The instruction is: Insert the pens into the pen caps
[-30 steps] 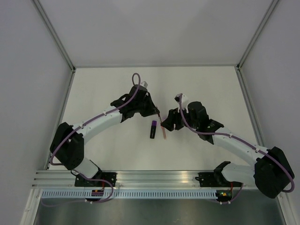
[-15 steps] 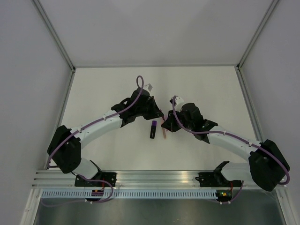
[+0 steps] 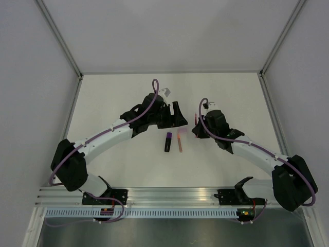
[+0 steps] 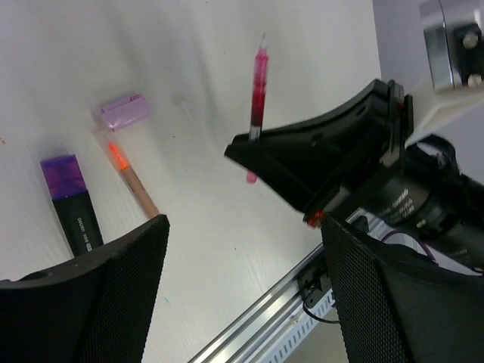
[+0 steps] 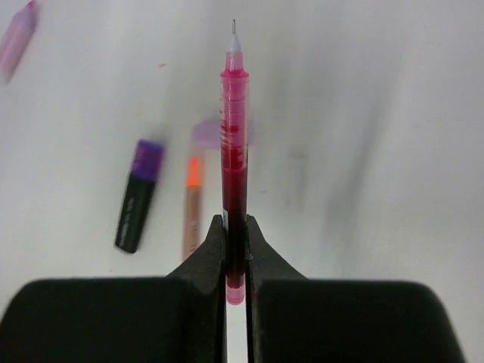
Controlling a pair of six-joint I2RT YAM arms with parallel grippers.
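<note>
**Pink pen gripped, cap not yet in hand**

Right gripper (image 5: 235, 227): jaws pinched tight on the slim pink-red plastic pen (image 5: 233, 144). It is gripped near its tail end, with the bare fine tip pointing away from the wrist, clear above the white table (image 3: 103, 98). Left gripper (image 3: 178, 114): fingers spread wide, nothing between them, hovering near the right one.

On the table between the arms lies the stubby black marker with a purple end (image 3: 167, 143). Just beside it, roughly parallel, is the thin tan-orange pen with a bright orange tip (image 3: 180, 145). A small pale lilac-pink plastic cap (image 4: 125, 112) lies crosswise just beside that orange tip, not seated on it. (A blurred pink piece (image 5: 17, 38) at the upper left of the right wrist view may be another cap; I cannot tell.)

My reading: the step in hand is capping the pink pen, and the empty left gripper must fetch a cap first. Notes for doing it well:

- Take the cap across its sides, leaving its open mouth free to face the pen tip. It looks light, so a sloppy close could flick it away or nudge the orange pen.
- Hold the right wrist rigid. The pen is gripped far from its tip, so any tilt swings the tip wide.
- Line up the two axes before contact, checking in the right wrist view, then push only along the pen.
</note>
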